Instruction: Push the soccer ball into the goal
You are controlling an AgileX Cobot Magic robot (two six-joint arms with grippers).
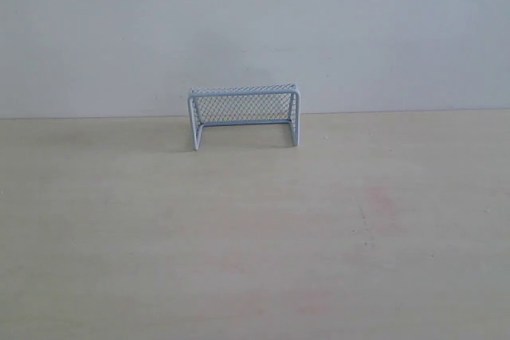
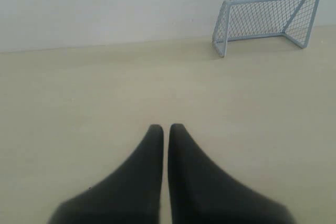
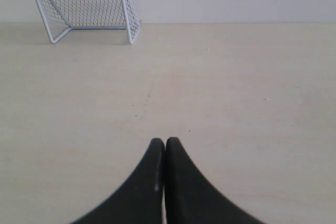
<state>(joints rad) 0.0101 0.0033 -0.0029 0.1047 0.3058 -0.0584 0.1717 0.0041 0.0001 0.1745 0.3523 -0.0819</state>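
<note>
The pale blue-white goal (image 1: pixel 244 116) with fine mesh stands at the back of the table against the wall, its mouth facing the front. It also shows in the left wrist view, the goal (image 2: pixel 266 22), and in the right wrist view, the goal (image 3: pixel 86 13). No soccer ball shows in any view. My left gripper (image 2: pixel 166 128) is shut with nothing between its dark fingers, well short of the goal. My right gripper (image 3: pixel 165 142) is shut and empty too, also far from the goal. Neither gripper appears in the exterior view.
A pale wooden tabletop (image 1: pixel 255 236) runs from the front edge back to a plain white wall (image 1: pixel 255 29). A faint reddish stain (image 1: pixel 381 201) marks the table right of centre.
</note>
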